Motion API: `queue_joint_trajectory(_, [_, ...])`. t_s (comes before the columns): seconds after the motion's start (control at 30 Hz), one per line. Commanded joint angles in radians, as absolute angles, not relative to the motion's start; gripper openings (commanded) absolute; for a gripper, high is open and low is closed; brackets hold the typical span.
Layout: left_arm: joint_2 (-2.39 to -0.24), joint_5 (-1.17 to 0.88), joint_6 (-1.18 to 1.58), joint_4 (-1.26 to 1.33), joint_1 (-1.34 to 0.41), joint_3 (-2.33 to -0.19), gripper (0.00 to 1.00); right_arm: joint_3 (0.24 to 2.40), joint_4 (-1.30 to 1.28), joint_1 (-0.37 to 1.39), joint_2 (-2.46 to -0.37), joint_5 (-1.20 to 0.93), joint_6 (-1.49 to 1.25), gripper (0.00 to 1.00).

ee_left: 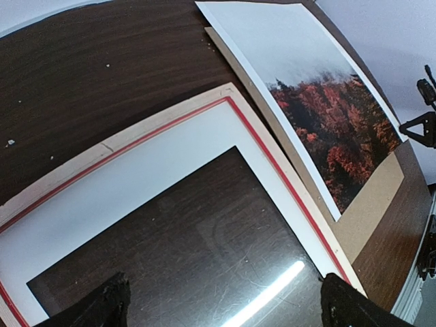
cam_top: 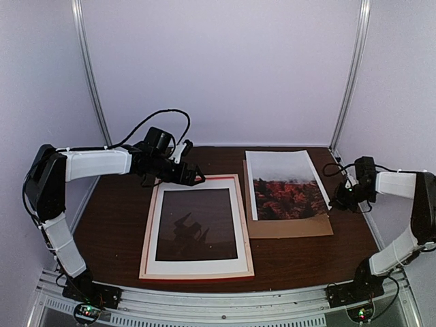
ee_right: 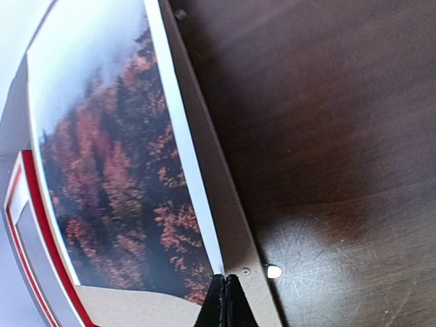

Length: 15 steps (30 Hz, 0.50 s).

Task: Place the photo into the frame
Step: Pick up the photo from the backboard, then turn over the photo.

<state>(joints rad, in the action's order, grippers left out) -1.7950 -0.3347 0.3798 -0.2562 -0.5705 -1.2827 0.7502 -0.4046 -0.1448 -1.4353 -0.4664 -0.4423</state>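
The frame lies flat at the table's centre, with pale wood rails and a red inner line. A white mat board and glass sit in it. The frame also shows in the left wrist view and the right wrist view. The photo lies to its right on a brown backing board. My left gripper hovers open and empty over the frame's far edge. My right gripper is shut on the photo's white edge near its right front corner.
The backing board sticks out past the photo at the front and right. A small white speck lies on the dark wood table beside the board. Enclosure walls and metal posts stand close on both sides.
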Motion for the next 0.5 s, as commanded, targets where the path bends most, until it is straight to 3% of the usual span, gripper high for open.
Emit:
queue_joint_trajectory(0.0, [-1.802,-0.326,0.393,-0.234,-0.575,-1.295,0.98,0.834,-0.498,-0.145,-1.366,-0.441,-0.405,0.0])
queue_joint_trajectory(0.2, [-1.799,-0.3,0.415,-0.265,-0.575,-1.314,0.98,1.053,-0.73,-0.14,-1.29,-0.398,-0.326,0.0])
queue_joint_trajectory(0.47, [-1.803,-0.272,0.451,-0.287,-0.575,-1.33,0.98,1.444,-1.105,-0.04,-1.234,-0.111,-0.204,0.0])
